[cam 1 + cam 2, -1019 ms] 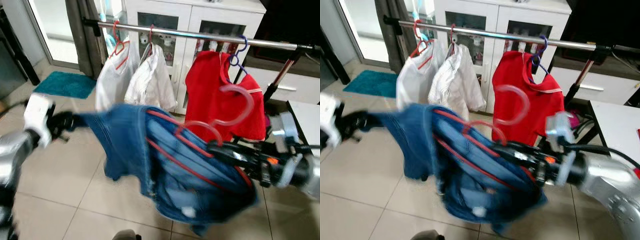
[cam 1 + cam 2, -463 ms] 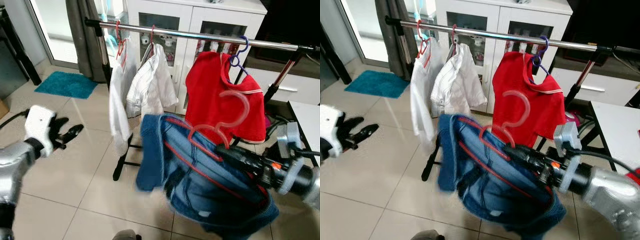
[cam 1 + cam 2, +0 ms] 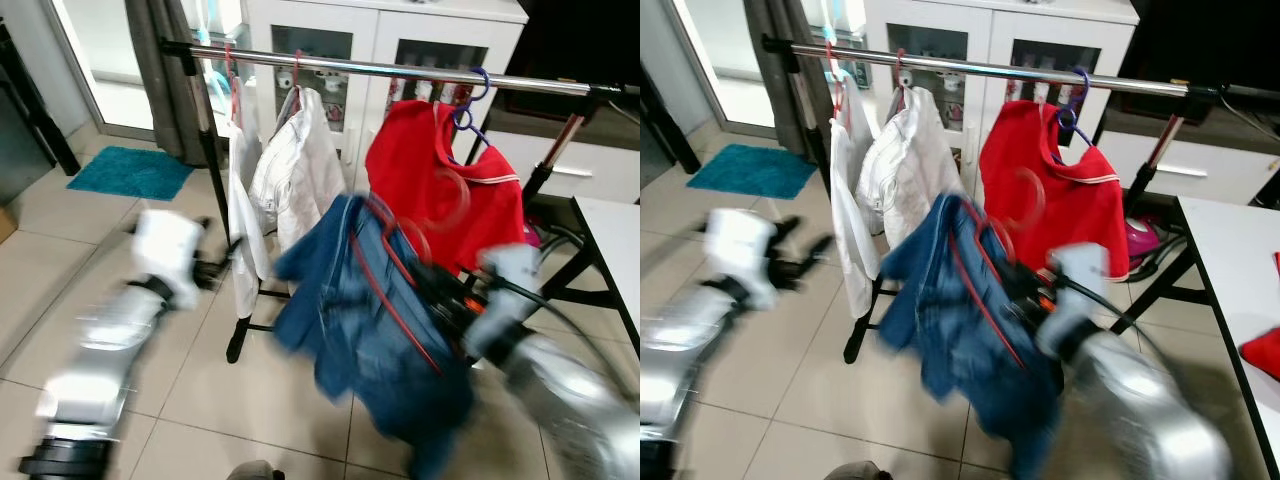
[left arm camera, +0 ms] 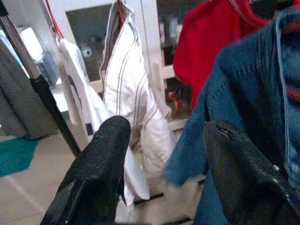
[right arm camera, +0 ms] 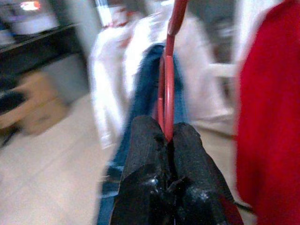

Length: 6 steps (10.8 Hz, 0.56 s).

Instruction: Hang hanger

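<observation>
bright daylight, both arms motion-blurred

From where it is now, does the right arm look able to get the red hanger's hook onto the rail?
Probably yes. The right pincer grips the red hanger below the rail, and a bare stretch lies between the white shirt and red top.

Glossy metal rail, denim garment (matt), shiny floor tiles.

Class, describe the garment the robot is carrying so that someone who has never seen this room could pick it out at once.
Find the silver clothes rail in front of the white cabinet. Below it, the right hand grips a red hanger carrying a blue denim garment. It alone is blue and off the rail; the white shirts and red top hang there.
</observation>
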Tool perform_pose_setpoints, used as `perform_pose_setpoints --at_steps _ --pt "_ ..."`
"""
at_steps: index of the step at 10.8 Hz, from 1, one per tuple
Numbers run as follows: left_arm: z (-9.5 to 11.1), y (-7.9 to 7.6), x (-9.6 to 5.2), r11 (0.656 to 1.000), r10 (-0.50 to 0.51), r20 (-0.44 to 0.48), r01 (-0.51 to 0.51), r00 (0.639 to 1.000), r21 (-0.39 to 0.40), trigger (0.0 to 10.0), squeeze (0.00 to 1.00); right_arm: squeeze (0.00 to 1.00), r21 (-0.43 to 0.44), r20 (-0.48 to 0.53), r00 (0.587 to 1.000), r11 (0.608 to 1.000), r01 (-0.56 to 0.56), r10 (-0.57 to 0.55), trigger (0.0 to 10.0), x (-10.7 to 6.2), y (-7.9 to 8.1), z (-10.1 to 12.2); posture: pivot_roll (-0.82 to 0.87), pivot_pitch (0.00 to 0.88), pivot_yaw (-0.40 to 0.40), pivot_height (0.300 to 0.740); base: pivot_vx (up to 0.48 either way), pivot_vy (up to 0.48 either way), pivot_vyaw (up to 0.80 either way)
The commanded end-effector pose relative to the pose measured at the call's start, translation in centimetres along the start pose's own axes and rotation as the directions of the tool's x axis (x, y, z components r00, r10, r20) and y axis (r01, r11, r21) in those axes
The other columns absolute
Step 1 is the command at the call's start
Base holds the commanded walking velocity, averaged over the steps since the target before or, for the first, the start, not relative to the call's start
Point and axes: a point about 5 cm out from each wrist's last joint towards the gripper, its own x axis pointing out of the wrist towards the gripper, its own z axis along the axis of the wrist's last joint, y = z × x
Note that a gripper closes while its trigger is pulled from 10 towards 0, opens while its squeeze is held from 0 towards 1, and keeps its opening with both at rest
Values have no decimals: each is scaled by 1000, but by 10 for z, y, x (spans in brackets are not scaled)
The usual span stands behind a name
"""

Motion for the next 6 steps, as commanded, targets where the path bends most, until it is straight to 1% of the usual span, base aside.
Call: perform_pose_setpoints --at_steps 1,2,3,4,6 --pt "-1 -1 -2 999 50 -17 -50 999 12 10000 0 0 -19 43 990 990 138 -137 10000 7 -9 4 42 0 14 740 0 0 0" --pt "0 -3 -1 999 54 -18 -54 998 1 10000 0 0 -28 38 981 981 191 -190 10000 13 -11 1 44 0 14 740 0 0 0" --pt "4 -11 -1 999 40 -7 -39 999 35 10000 0 0 6 83 976 980 201 -201 10000 22 -8 2 48 0 3 740 0 0 0" --pt "5 -13 -1 998 33 -4 -33 999 45 10000 0 0 29 103 973 979 203 -205 10000 25 -6 4 48 0 3 740 0 0 0" --pt "1 -19 -3 999 31 -24 -30 999 41 10000 0 0 73 208 960 982 175 -187 10000 40 -2 25 32 0 28 740 0 0 0"
